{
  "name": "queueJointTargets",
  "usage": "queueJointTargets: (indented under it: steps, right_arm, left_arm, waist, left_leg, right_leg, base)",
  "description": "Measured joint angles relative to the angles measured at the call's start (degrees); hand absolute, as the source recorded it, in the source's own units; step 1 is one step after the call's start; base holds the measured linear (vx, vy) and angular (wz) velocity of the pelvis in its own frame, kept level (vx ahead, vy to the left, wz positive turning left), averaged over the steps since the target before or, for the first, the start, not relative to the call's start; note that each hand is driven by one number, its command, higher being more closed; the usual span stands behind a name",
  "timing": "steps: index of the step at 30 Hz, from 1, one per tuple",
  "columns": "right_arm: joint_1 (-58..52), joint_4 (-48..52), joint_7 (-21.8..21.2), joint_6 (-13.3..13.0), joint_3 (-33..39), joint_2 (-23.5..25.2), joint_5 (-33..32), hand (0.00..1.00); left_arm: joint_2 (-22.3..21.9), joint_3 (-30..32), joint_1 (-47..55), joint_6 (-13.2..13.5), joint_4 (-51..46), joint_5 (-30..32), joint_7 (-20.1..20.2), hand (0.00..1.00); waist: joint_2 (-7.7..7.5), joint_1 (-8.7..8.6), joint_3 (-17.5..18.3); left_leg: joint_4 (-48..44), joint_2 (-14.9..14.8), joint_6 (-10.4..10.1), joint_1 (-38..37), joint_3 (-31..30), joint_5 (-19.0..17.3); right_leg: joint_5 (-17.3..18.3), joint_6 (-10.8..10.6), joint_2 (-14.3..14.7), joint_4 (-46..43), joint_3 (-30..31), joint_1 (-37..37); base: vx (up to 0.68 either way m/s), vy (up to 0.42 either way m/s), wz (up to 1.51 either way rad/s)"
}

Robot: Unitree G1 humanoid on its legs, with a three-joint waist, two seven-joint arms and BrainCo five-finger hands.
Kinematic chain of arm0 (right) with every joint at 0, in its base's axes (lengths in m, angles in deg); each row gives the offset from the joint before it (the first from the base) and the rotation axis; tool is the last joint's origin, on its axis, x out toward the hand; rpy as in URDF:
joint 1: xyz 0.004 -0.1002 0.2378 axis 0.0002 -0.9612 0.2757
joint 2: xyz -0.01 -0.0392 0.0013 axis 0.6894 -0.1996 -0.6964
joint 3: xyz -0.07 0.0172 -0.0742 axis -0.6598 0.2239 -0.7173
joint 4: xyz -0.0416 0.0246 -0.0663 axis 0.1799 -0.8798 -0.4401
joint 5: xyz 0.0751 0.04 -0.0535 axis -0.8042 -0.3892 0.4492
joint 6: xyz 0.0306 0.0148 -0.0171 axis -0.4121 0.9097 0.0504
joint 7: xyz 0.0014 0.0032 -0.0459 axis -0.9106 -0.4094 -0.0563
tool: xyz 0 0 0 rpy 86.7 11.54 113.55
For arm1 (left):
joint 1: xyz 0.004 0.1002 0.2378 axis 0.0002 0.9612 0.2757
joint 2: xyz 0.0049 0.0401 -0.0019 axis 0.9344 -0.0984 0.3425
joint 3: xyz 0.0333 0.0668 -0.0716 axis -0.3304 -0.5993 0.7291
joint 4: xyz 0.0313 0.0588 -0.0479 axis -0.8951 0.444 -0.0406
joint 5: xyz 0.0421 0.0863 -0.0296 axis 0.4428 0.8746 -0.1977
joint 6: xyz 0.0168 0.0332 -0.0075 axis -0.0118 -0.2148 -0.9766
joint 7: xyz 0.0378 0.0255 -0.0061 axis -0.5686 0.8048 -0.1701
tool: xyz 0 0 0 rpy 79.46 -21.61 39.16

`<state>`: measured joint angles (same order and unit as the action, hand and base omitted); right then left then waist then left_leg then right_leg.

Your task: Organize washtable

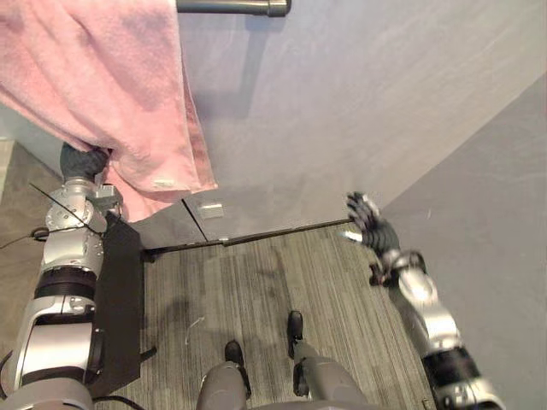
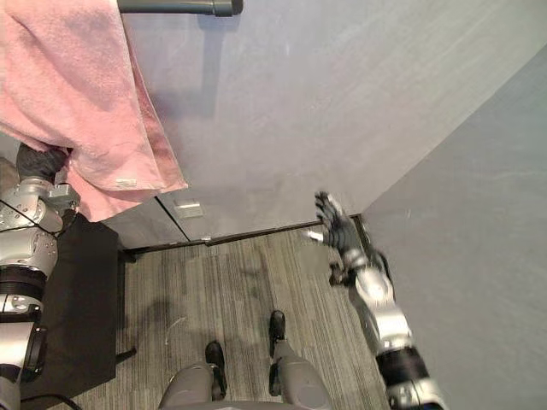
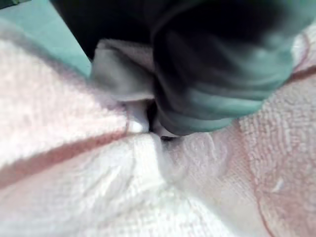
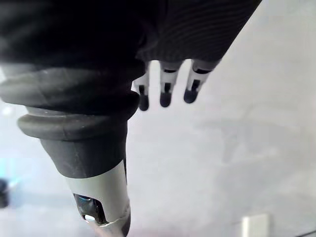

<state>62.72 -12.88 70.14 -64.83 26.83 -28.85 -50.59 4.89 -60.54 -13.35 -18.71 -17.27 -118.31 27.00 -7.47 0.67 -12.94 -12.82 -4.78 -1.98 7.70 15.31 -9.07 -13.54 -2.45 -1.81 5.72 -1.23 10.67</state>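
Observation:
A pink towel (image 1: 102, 85) hangs over a dark rail (image 1: 235, 7) at the upper left, against a grey wall. My left hand (image 1: 84, 160) reaches up under the towel's lower edge, and only its dark ribbed cover shows below the cloth. In the left wrist view the towel (image 3: 74, 173) lies pressed right against that cover. My right hand (image 1: 367, 220) is held in the air to the right, near the corner of the two walls, open with straight fingers (image 4: 165, 94) and holding nothing.
A darker grey wall (image 1: 479, 188) runs along the right side. A black panel (image 1: 120, 299) stands beside my left arm. A small white plate (image 1: 210, 208) sits low on the pale wall above a dark baseboard (image 1: 282, 231). Striped floor (image 1: 256, 290) lies below.

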Motion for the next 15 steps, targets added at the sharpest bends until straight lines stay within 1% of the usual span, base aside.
queueJointTargets:
  steps: [2, 4, 5, 6, 7, 8, 10, 12, 13, 15]
  right_arm:
    - [4.3, 0.4, -0.2, -0.2, -2.3, -1.8, -1.8, 0.00]
    - [11.3, 0.4, -1.0, -0.5, -4.7, -3.6, -3.4, 0.00]
    - [13.1, 0.1, -0.9, -0.6, -5.2, -3.8, -3.6, 0.00]
    - [16.9, -2.0, -0.9, -1.3, -6.1, -3.8, -4.2, 0.00]
    - [19.7, -4.7, -0.7, -1.5, -6.5, -3.6, -4.4, 0.00]
    - [23.1, -8.6, -0.3, -1.6, -6.9, -3.6, -4.6, 0.00]
    - [30.9, -19.1, 2.0, -1.2, -8.9, -3.6, -5.5, 0.00]
    - [34.8, -23.6, 3.0, -0.9, -10.4, -3.4, -6.7, 0.00]
    - [36.5, -26.3, 3.0, -0.8, -10.5, -2.6, -6.9, 0.00]
    - [40.6, -33.2, 3.7, 0.0, -10.5, 0.9, -7.2, 0.00]
  left_arm:
    - [0.0, 0.0, 0.0, 0.0, -1.1, -0.2, 0.0, 1.00]
    - [0.0, 0.0, 0.0, 0.0, -3.0, -1.2, 0.1, 1.00]
    - [0.0, 0.0, 0.0, 0.0, -3.4, -1.3, 0.2, 1.00]
    - [-0.1, -0.2, 0.0, 0.0, -3.6, -2.0, 0.4, 1.00]
    - [-0.2, -0.5, 0.0, 0.0, -3.7, -2.3, 0.6, 1.00]
    - [-0.7, -0.7, 0.0, 0.0, -3.7, -2.3, 1.0, 1.00]
    - [-1.9, -1.2, 0.0, 0.0, -4.0, -2.5, 1.3, 1.00]
    - [-2.3, -2.3, -0.2, 0.0, -4.2, -3.4, 1.3, 1.00]
    - [-2.4, -2.9, -0.6, 0.0, -4.2, -3.5, 1.4, 1.00]
    - [-3.0, -3.2, -1.1, 0.0, -4.1, -4.6, 1.4, 1.00]
  waist:
    - [0.15, 0.14, 0.1]
    - [0.25, 0.56, 0.1]
    - [0.30, 0.72, 0.1]
    - [0.46, 1.00, 0.3]
    - [0.66, 1.30, 0.6]
    - [0.95, 1.72, 0.7]
    - [2.01, 2.19, 1.3]
    - [2.33, 3.00, 1.3]
    - [2.36, 3.31, 1.3]
    - [2.39, 3.50, 1.3]
  left_leg:
    - [-0.2, -0.1, 0.0, 0.0, -0.6, 0.0]
    - [-0.2, -0.1, 0.0, 0.2, -1.2, 0.0]
    - [-0.3, -0.1, 0.0, 0.2, -1.3, 0.0]
    - [-0.3, -0.1, 0.0, 0.4, -1.4, 0.1]
    - [-0.4, 0.0, -0.1, 0.4, -1.6, 0.1]
    - [-0.4, 0.0, -0.1, 0.4, -1.7, 0.2]
    - [-0.2, 0.1, -0.5, 0.9, -3.0, 0.6]
    - [0.1, 0.1, -0.7, 0.9, -3.6, 1.1]
    - [0.5, 0.1, -0.8, 0.9, -4.0, 1.4]
    - [1.0, 0.2, -0.9, 0.9, -4.5, 2.0]
  right_leg:
    - [0.0, 0.0, 0.0, 0.0, -0.4, -0.4]
    - [0.0, 0.0, 0.0, 0.0, -0.5, -0.6]
    - [0.1, 0.1, 0.0, 0.0, -0.5, -0.6]
    - [0.1, 0.6, 0.0, 0.0, -0.7, -0.6]
    - [0.1, 1.7, 0.0, 0.0, -0.8, -0.6]
    - [0.1, 1.7, 0.0, 0.0, -1.0, -0.6]
    - [0.1, 1.9, 0.0, 0.0, -2.3, -0.6]
    - [0.1, 2.0, 0.0, 0.0, -3.0, -0.6]
    - [0.1, 2.0, 0.0, 0.0, -3.4, -0.6]
    - [0.0, 2.1, 0.0, 0.0, -3.6, -0.6]
  base:
    - [-0.01, 0.018, 0.16]
    - [-0.02, 0.030, 0.15]
    - [-0.02, 0.029, 0.08]
    - [-0.01, 0.027, 0.06]
    - [-0.01, 0.029, 0.06]
    - [0.00, 0.022, 0.10]
    - [0.00, 0.020, 0.23]
    - [0.01, 0.014, 0.19]
    - [0.01, 0.009, 0.18]
    - [-0.01, 0.017, 0.13]
